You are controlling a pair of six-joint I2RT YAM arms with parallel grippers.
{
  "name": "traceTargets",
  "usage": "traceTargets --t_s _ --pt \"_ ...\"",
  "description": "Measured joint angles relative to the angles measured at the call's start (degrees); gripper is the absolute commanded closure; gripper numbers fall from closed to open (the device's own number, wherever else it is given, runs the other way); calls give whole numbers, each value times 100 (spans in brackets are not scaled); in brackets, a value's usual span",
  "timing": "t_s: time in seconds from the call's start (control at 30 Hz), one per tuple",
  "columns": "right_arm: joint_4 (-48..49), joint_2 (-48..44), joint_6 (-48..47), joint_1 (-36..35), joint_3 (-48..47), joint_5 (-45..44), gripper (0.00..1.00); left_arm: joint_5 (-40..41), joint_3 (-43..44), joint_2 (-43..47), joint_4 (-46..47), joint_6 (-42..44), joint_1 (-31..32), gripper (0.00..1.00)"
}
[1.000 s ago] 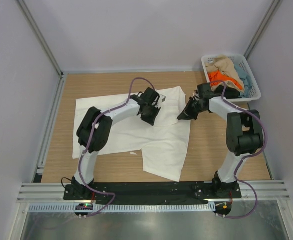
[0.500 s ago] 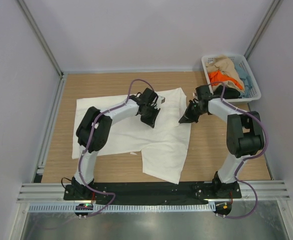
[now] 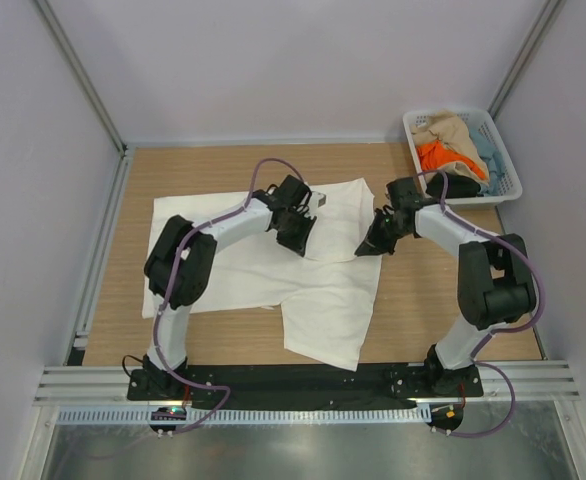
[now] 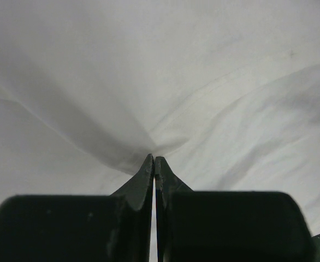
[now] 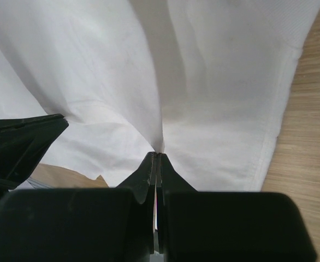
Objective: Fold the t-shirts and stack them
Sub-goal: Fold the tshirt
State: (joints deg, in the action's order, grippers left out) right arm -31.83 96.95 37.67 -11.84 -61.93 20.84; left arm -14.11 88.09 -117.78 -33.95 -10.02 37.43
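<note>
The white t-shirt [image 3: 243, 275] lies spread across the wooden table [image 3: 423, 310], with one section reaching toward the near edge at centre. Beyond that section, the right gripper [image 3: 366, 246] sits at the shirt's right-hand edge. The right wrist view shows its jaws pressed together on a raised ridge of white cloth, with bare wood just beside the hem. The left gripper [image 3: 296, 242] is level with it to the left, over the upper middle of the same shirt. Its jaws are likewise closed, pinching a fold from which creases radiate, as the left wrist view confirms. The two grippers are near each other but apart. At the far right corner stands a white lattice basket [image 3: 509, 186], well clear of the spread shirt. It holds a tan shirt [image 3: 453, 130], an orange shirt [image 3: 435, 154] and a pale blue shirt [image 3: 487, 150], bundled together.
</note>
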Motion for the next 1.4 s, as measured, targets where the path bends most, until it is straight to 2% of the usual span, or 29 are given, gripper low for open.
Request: traceTargets --t_s 0.33,0.37,0.4,0.47,0.5,0.6,0.63,0.73,0.83,0.97,1.1,1.27,1.4 --pt "-74 -173 -7 -11 271 -37 96 -2 -470 393 83 -48 -44 99" --pt "-74 -173 -9 -11 308 -37 94 -7 -501 393 92 -48 -44 97" --pt "-74 -173 -11 -11 334 -37 91 -15 -529 393 92 -48 -44 89" --pt "-81 -170 -33 -11 354 -44 82 -57 -575 393 81 -59 -44 82" --pt "-85 -170 -44 -11 354 -61 79 -79 -584 393 74 -63 -44 73" --pt "-140 -170 -111 -11 317 -181 69 -109 -581 400 70 -120 -44 63" --pt "-186 -170 -146 -11 262 -238 63 -109 -581 409 63 -131 -44 62" --pt "-188 -151 -232 -11 -55 -479 56 -59 -546 509 15 -149 -81 61" --pt "15 81 -330 -11 -603 -763 55 13 -518 802 -26 -162 -208 66" --pt "702 935 -444 -9 -1602 -1137 53 114 -468 1307 26 -184 -857 68" --pt "1091 1996 -492 11 -2658 -1412 52 249 -468 1530 352 -334 -1998 71" --pt "1241 3152 -568 33 -3788 -1650 52 225 -343 1123 619 -476 -3239 73" --pt "1211 3499 -592 42 -4183 -1759 52 57 -92 555 662 -579 -3615 75"
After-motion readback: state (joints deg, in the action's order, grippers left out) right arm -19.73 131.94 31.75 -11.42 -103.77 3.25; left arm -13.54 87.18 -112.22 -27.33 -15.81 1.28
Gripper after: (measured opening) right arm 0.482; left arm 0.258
